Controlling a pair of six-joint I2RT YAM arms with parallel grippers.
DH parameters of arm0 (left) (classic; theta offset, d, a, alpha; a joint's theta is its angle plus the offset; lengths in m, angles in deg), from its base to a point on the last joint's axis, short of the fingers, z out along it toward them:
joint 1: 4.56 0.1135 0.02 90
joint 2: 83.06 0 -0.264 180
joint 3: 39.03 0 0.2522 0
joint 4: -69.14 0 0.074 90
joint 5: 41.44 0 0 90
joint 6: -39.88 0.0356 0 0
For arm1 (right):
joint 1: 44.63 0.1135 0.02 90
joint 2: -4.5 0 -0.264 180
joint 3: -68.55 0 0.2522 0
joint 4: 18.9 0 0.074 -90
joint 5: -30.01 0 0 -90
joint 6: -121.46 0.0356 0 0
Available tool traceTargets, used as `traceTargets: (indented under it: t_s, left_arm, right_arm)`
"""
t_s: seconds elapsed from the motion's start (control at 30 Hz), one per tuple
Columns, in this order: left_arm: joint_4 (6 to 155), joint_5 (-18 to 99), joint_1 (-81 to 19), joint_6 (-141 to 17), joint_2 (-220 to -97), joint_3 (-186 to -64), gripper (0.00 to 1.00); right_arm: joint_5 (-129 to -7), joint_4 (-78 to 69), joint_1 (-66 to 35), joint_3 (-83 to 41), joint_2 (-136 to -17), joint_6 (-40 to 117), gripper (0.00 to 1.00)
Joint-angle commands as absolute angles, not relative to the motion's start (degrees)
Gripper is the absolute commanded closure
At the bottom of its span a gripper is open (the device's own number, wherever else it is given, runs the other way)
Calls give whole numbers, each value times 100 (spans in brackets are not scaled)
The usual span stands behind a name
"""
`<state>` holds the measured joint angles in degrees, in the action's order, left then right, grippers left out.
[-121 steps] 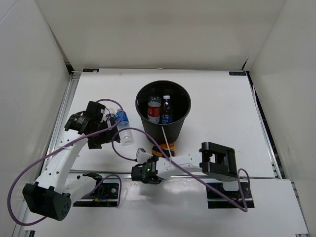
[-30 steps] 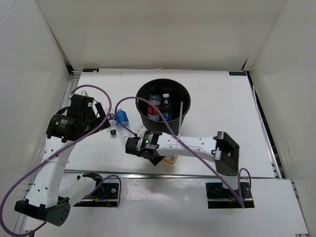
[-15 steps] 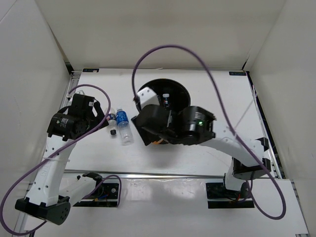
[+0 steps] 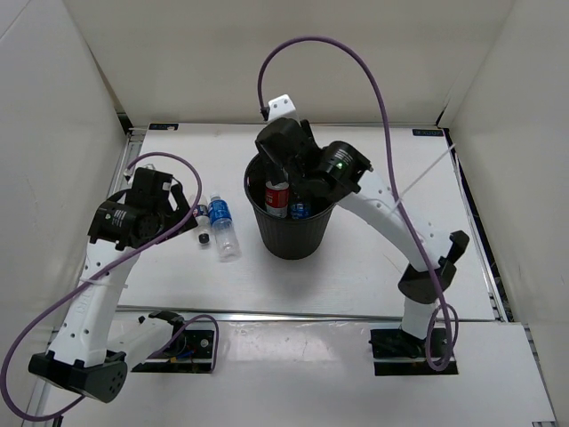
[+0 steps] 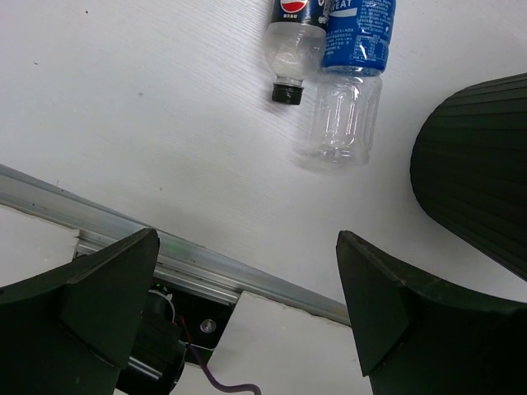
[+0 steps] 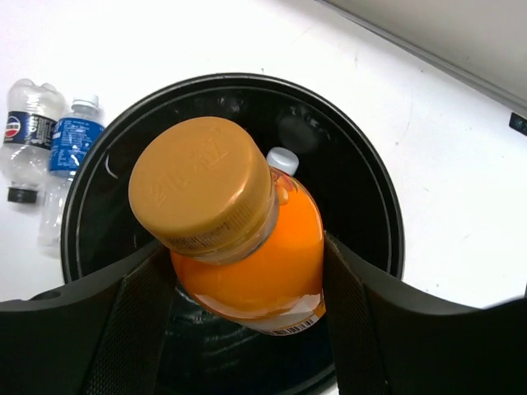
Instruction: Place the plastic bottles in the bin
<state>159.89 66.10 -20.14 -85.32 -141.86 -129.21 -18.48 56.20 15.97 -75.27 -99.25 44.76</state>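
Two bottles sit in the black bin, the right tool grips the orange bottle over it, and two clear bottles lie on the desk to its left, by the open left tool.

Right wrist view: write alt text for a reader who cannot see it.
The right gripper holds an orange bottle with a tan cap directly over the open black bin. Two clear bottles lie side by side on the white table beside it.

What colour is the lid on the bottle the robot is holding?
The lid is tan-orange, duller than the bright orange bottle; best seen in the right wrist view.
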Motion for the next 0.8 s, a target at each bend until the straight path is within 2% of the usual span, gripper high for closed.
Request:
traceTargets:
  t_s: [0.0, 0.1, 0.13, 0.17, 0.23, 0.3, 0.53, 0.6, 0.77]
  left_arm:
    - [16068, 6587, -2038, -8484, -14211, -12864, 0]
    - [15998, 6535, -2038, -8484, -14212, -12916, 0]
    - [15946, 6474, -2038, -8553, -14212, -12917, 0]
    - [15945, 6473, -2038, -8624, -14334, -12917, 0]
    - [15893, 6412, -1907, -8800, -14466, -12917, 0]
    - [15744, 5843, -1513, -8705, -14747, -12785, 0]
    - [15226, 5008, -528, -8679, -15819, -12627, 0]
    - [14848, 4445, -395, -8431, -16108, -12627, 0]
    - [14382, 4443, -395, -8256, -16935, -13013, 0]
  right_arm:
    - [-2088, 5040, 1531, -7433, -9895, 4094, 43]
    - [-2167, 5346, 1531, -6837, -9738, 4569, 20]
    - [-2237, 5461, 1531, -6747, -9684, 4918, 8]
    - [-2238, 5558, 1531, -6686, -9571, 5087, 2]
    - [-2177, 5847, 1531, -6755, -9430, 5334, 0]
    - [-2158, 5849, 1461, -6755, -9079, 5572, 0]
    - [-2905, 5559, 1109, -6922, -8129, 5406, 0]
    - [-3019, 5559, 1109, -6782, -7857, 5344, 0]
    - [-3327, 5559, 987, -6106, -7294, 5213, 0]
